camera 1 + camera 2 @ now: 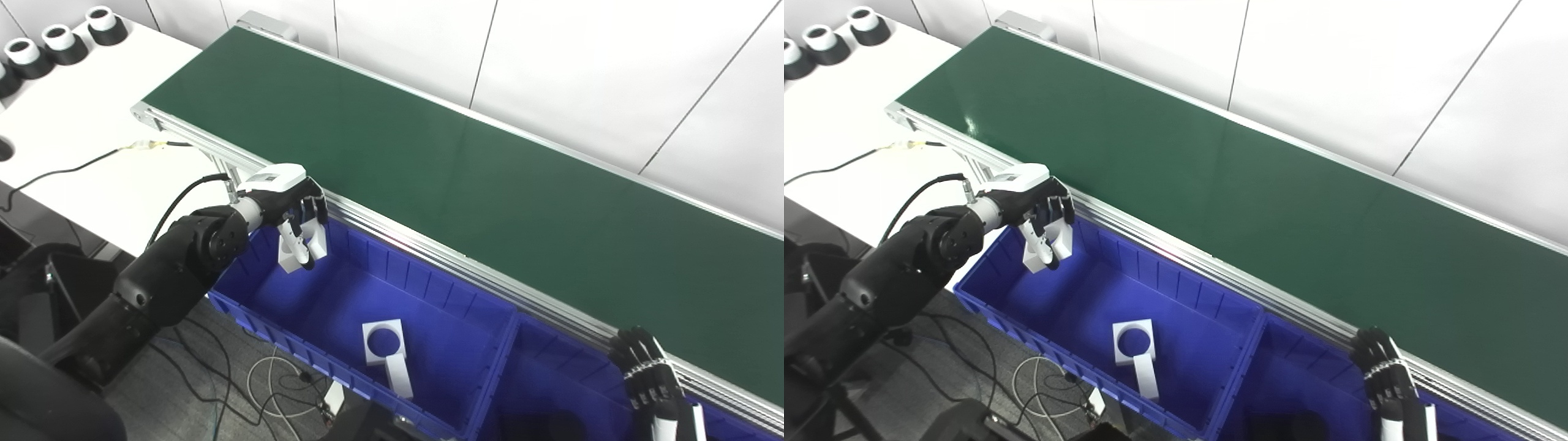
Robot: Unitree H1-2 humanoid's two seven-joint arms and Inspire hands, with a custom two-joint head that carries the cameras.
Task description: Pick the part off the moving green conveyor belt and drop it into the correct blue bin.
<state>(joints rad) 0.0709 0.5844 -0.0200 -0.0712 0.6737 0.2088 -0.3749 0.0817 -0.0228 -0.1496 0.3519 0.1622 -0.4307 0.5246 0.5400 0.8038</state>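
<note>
White part [301, 247]: held in the left hand [288, 199], hanging over the far left corner of the left blue bin [343, 288]. It is off the belt and above the bin floor, not resting on it. Fingers [318, 207] curl over its top; the thumb [296, 242] runs down its near face. The hand is clamped around the part.

A second white part [386, 354] lies flat on the floor of the same bin, toward the near wall: a square block with a round hole, and a straight bar running from it toward the near rim. Well apart from the held one.

Green conveyor belt [465, 165]: runs diagonally from upper left to lower right, with a silver rail along its near edge just beside the far walls of the bins. No part shows on the belt surface.

Right blue bin [551, 380]: shares a dividing wall with the left one; its interior is dark and its contents cannot be made out.

Right hand [649, 373]: at the lower right, near the belt's rail and over the right bin's far side. Fingers point up, spread slightly, holding nothing.

White table [92, 122] sits left of the belt's end. Black-and-white cylinders [61, 43] stand in a row at its far corner; a black cable [67, 168] trails across it.
</note>
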